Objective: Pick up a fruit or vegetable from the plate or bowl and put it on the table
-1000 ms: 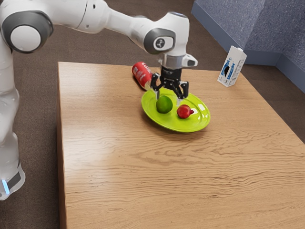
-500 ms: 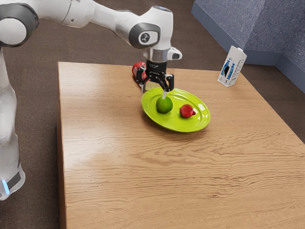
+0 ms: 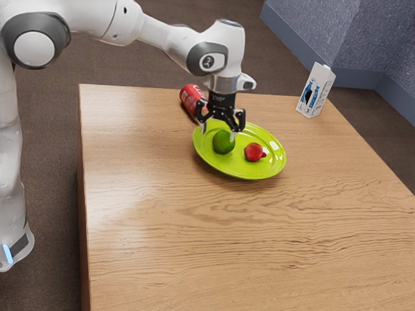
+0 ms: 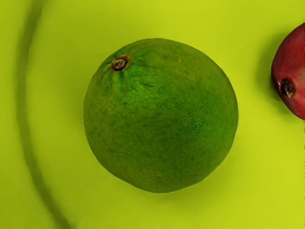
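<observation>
Exterior view, upper middle of the frame: my black claw [image 3: 218, 132] points down with its two fingers spread, holding nothing. Just below it, near the center, a round green fruit [image 3: 224, 143] sits on a lime-green plate [image 3: 237, 171]; the wrist view shows bare plate around it. A smaller red fruit [image 3: 253, 152] lies beside it, toward the exterior view's right. Beyond the plate, a red can [image 3: 190, 96] lies tipped on the wooden table [image 3: 194, 246]; a white carton [image 3: 316, 92] stands upper right.
</observation>
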Tool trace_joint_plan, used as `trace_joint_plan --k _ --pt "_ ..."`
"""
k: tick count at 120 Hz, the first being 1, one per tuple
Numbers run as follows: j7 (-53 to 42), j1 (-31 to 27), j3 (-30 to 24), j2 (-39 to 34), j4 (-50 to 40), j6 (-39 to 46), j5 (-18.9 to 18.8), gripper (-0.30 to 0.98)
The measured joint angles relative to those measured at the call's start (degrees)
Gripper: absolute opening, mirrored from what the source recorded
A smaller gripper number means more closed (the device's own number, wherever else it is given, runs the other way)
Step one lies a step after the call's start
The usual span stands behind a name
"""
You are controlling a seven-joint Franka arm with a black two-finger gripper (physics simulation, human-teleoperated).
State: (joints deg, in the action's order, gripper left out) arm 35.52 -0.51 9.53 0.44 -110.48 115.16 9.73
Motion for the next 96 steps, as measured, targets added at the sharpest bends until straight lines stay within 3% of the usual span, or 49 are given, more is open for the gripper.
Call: trace_joint_plan --k 40,79,96 --pt "-0.1 0.5 0.0 1.0 0.1 0.4 1.0 0.69" --pt "-0.5 -4.6 0.1 3.3 2.3 0.5 1.0 0.69" --pt "-0.6 -3.8 0.0 3.7 2.5 0.5 1.0 0.69"
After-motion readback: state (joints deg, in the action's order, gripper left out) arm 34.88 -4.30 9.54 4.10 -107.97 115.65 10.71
